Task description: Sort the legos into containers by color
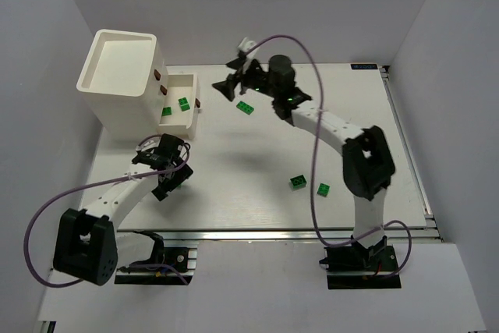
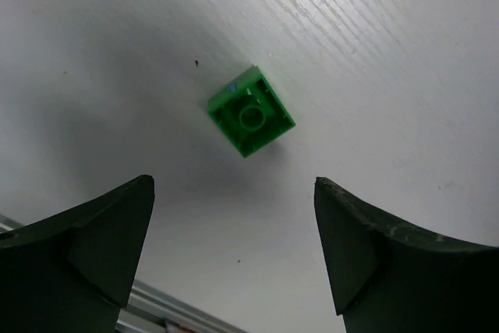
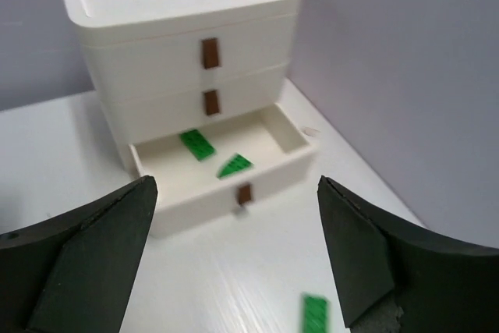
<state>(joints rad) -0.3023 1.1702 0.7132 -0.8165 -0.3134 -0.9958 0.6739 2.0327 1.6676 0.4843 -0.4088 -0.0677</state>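
Two green legos (image 3: pixel 197 144) lie in the pulled-out bottom drawer (image 3: pixel 187 210) of the white containers (image 1: pixel 117 76), at the far left corner of the bench (image 1: pixel 234 154). Another green brick (image 2: pixel 251 111) sits on the bench, possibly underside up, though that is hard to tell. The left end effector (image 2: pixel 234 181) is right over it, jaws wide and touching nothing. Three more bricks (image 1: pixel 298 182) lie scattered mid-bench. The right end effector (image 3: pixel 236 185) faces the drawer, spread wide and empty.
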